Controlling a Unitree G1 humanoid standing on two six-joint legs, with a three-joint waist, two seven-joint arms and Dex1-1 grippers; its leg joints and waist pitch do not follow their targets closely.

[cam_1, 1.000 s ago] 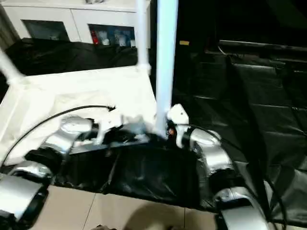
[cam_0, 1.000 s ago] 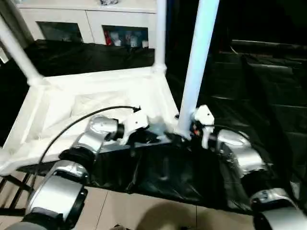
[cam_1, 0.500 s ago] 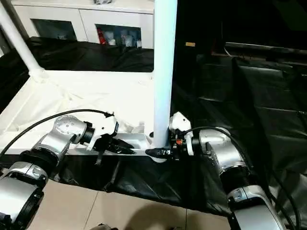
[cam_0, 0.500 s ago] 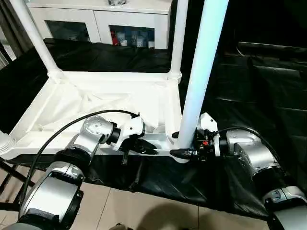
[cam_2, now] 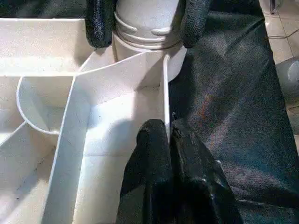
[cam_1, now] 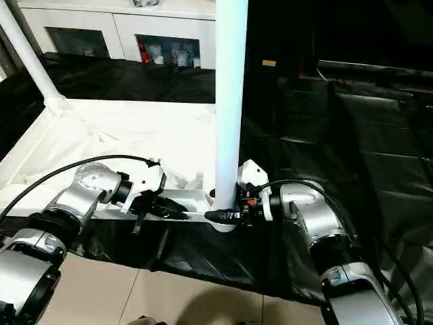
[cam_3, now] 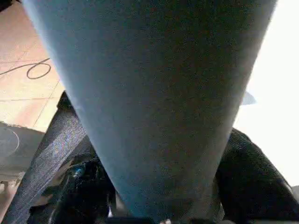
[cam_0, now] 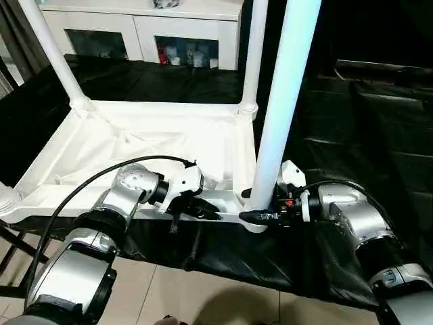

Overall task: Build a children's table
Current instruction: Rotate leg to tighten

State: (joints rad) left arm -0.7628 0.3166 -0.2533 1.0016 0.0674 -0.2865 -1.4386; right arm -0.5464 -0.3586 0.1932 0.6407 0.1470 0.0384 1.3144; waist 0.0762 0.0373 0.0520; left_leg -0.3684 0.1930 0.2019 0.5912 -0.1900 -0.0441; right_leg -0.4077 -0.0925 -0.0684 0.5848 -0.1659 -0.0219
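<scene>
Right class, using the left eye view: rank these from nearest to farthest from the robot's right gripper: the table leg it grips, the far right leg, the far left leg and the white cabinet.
1. Gripped leg, between the right gripper's fingers at the near right corner.
2. Far right leg, behind it.
3. Far left leg, diagonally across the tabletop.
4. White cabinet, at the back.

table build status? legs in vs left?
Two far legs stand in their tabletop sockets. Near right leg stands in its socket, right gripper around its base, left gripper pinching the rim. Near left socket: too cropped to tell.
</scene>
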